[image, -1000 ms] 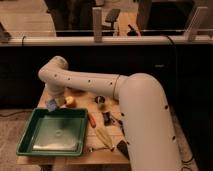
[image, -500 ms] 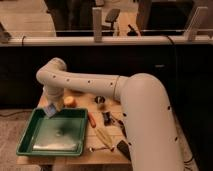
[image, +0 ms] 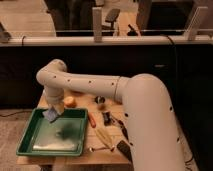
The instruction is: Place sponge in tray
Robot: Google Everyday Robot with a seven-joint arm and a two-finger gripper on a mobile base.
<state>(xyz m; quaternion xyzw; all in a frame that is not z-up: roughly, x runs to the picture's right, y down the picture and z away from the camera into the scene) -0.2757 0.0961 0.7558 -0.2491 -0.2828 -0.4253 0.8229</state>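
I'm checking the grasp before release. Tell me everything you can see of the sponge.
The sponge is a small, soft-looking block, blue in colour. It hangs tilted in the shut gripper at the end of the white arm, over the far left corner of the green tray, just inside the rim. The gripper is what touches it. It looks raised off the tray's bottom, though that is hard to tell for certain.

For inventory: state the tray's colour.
Green, camera view; gripper holds sponge over the tray, far-left corner.
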